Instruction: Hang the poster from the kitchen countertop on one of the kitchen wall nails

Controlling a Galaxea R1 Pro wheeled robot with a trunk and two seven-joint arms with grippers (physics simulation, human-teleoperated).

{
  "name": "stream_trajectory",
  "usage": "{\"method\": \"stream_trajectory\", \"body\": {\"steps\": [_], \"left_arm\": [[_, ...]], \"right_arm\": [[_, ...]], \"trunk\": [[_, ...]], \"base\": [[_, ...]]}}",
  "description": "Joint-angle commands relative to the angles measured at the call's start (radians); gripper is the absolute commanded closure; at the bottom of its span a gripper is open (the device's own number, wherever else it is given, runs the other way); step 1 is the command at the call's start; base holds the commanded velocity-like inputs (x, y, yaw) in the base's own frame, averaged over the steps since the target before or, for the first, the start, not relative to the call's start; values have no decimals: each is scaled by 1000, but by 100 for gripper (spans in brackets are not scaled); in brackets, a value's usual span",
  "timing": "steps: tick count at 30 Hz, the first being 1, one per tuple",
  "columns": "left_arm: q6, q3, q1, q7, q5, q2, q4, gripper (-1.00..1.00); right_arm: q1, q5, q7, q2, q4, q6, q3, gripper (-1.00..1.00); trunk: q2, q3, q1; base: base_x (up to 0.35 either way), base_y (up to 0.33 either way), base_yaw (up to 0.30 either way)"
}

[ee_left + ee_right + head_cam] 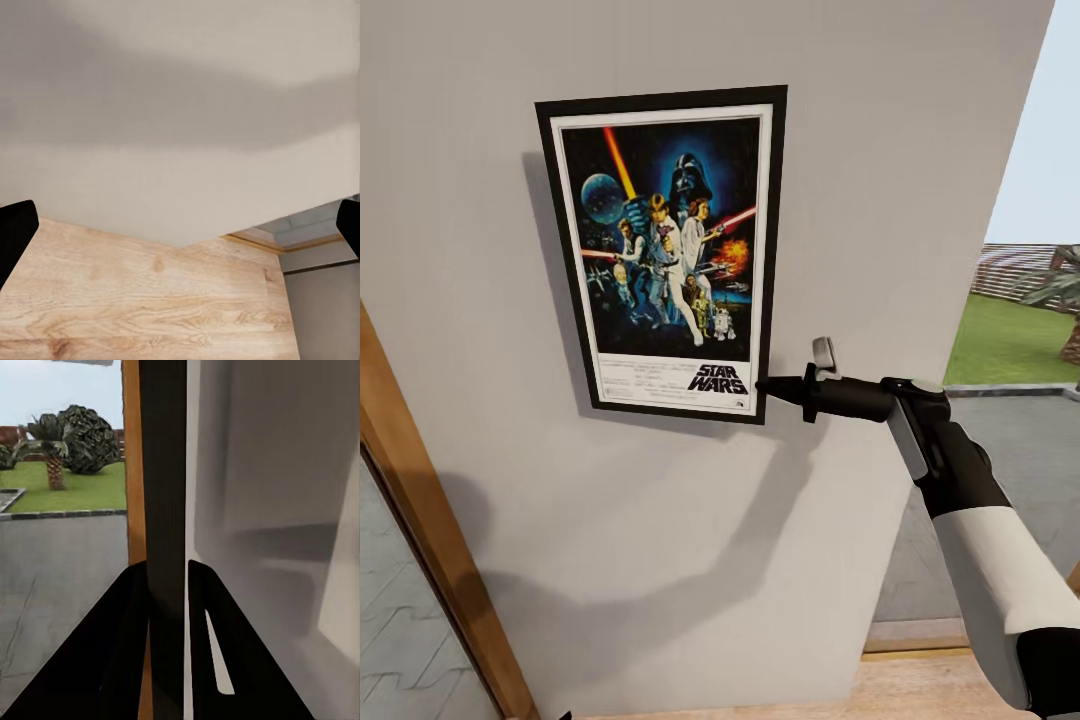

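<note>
The poster [665, 250], with a black frame, white border and "STAR WARS" lettering, stands upright and flat against the grey wall [880, 150], slightly tilted. My right gripper [765, 386] reaches in from the right and is shut on the poster's lower right edge. In the right wrist view the dark frame edge [165, 472] runs between the two black fingers [124, 645]. My left gripper [180, 229] is open, its fingers [15, 236] wide apart over the wooden floor [135, 300]. The wall nails are hidden and the kitchen countertop is out of view.
A wooden door frame [430, 520] slants up the left side of the wall. Right of the wall, an opening [1020, 330] looks out on pavement, grass and a tree [82, 435]. The arm's shadow falls on the wall below the poster.
</note>
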Motion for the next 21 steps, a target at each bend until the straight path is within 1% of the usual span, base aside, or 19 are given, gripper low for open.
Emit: {"method": "stream_trajectory", "body": {"steps": [1, 21], "left_arm": [[-5, -8, 0, 0, 7, 0, -1, -100], [-5, -8, 0, -2, 7, 0, -1, -100]], "right_arm": [[0, -9, 0, -1, 0, 11, 2, 100], [1, -7, -1, -1, 7, 11, 2, 100]], "trunk": [[-1, 0, 0], [-1, 0, 0]], "base": [[0, 0, 0], [0, 0, 0]]}}
